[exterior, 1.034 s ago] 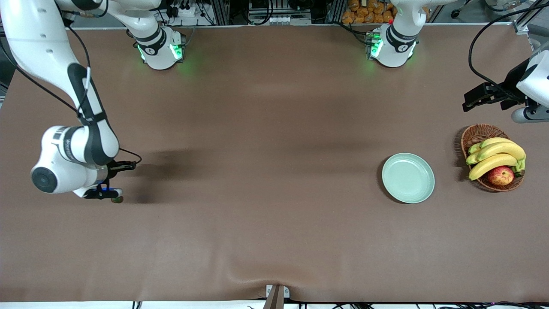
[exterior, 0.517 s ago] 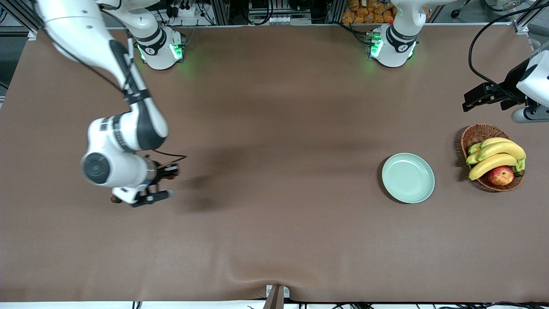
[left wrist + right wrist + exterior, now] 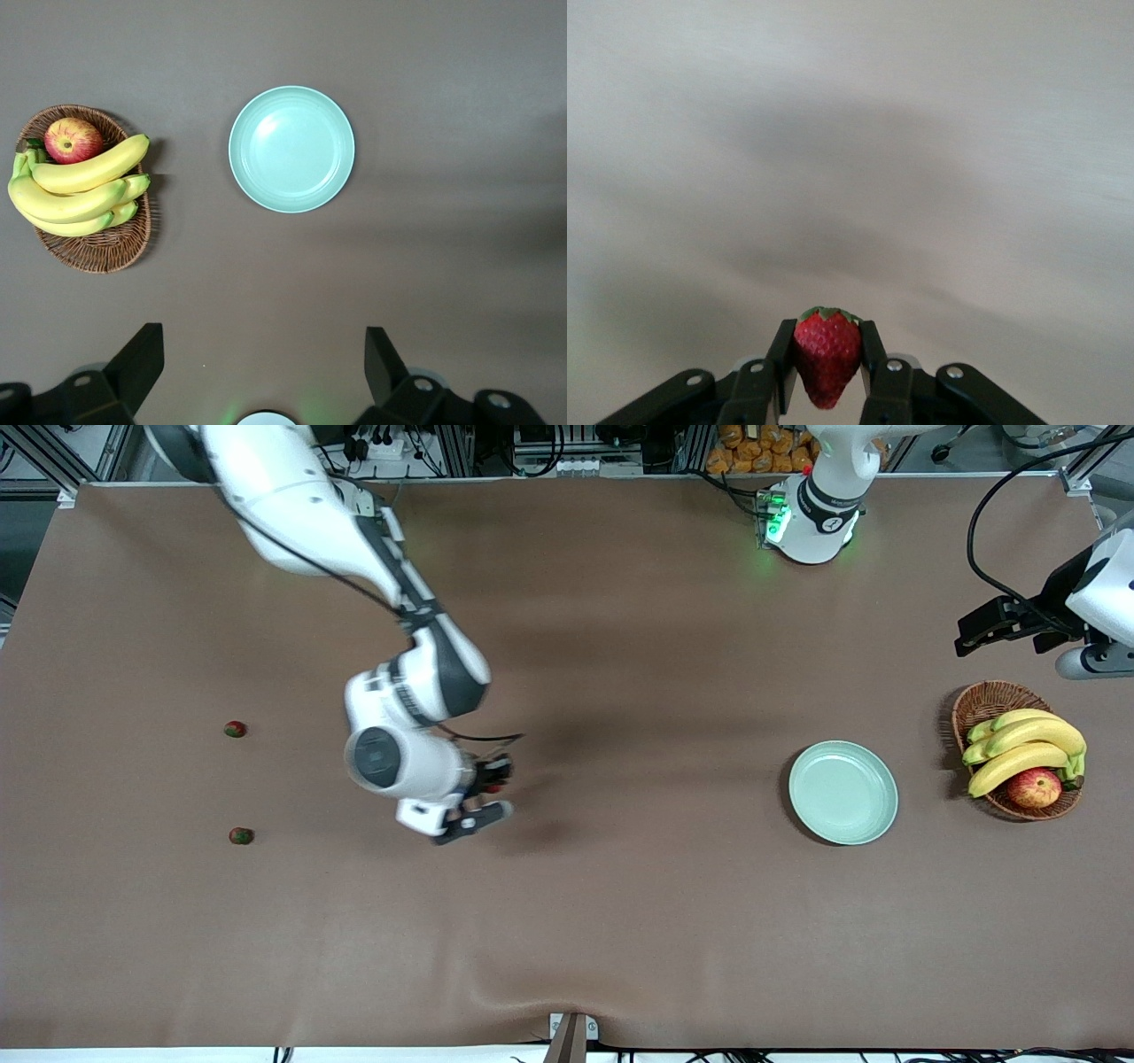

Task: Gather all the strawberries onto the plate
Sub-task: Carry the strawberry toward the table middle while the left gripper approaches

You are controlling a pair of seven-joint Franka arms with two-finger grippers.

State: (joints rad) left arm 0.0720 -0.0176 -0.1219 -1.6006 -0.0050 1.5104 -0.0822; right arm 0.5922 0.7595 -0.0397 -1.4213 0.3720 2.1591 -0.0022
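- Brown bench [image 3: 620, 921], broad and mostly bare, leaving an open path from the right arm's end toward the plate.
- Wicker basket [image 3: 983, 701] of bananas [image 3: 1028, 737] and an apple [image 3: 1034, 787] just beside the plate, toward the left arm's end; not part of the job.
- Mint-green plate [image 3: 842, 792], no berries in it yet.
- Left gripper [image 3: 264, 376] waiting high over the plate and basket, spread wide.
- Right gripper [image 3: 483, 797] up over mid-bench, pinching a strawberry [image 3: 827, 365] cap-up between its fingers, probably for carrying to the plate.
- Two more strawberries [image 3: 235, 729] [image 3: 240, 835] lying on the bench at the right arm's end, well apart from the plate, one nearer the front camera than the other.
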